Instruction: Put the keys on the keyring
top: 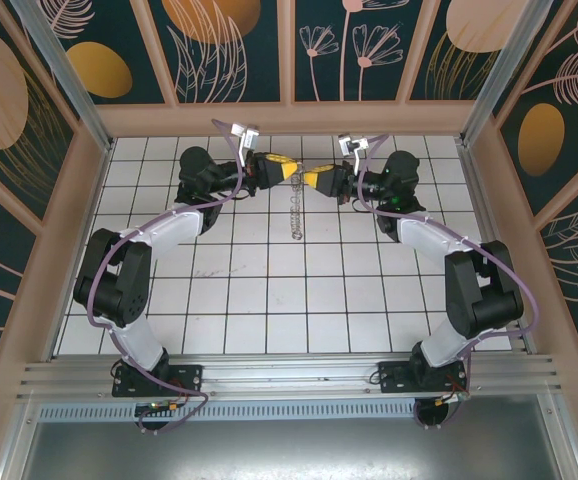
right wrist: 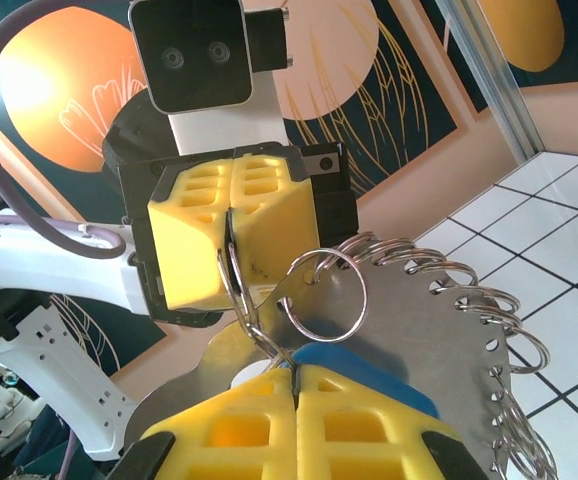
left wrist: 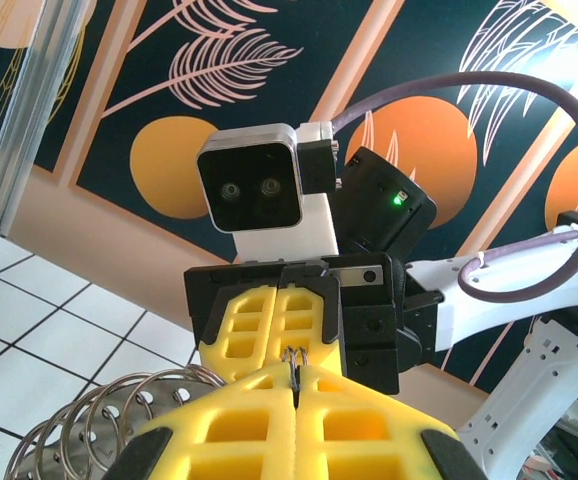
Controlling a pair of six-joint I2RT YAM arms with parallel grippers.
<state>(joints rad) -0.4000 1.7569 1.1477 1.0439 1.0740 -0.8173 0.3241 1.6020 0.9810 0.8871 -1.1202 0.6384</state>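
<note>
Clamped the keyring loop [right wrist: 234,285] in the fully closed left gripper [right wrist: 229,245]; met it head-on with the right gripper [right wrist: 291,420], likewise closed, blue patch on the metal plate behind its fingertips, actual grip hidden. Judged threading unfinished. Dangled bunched silver rings [top: 294,215] below both tools. Left open room all round: tiled table [top: 269,300] well beneath, walls [top: 289,118] well apart.

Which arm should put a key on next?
Probably right: the right gripper, shut, has silver wire at its tips, beside the thin silver wire ring the left gripper pinches.
</note>
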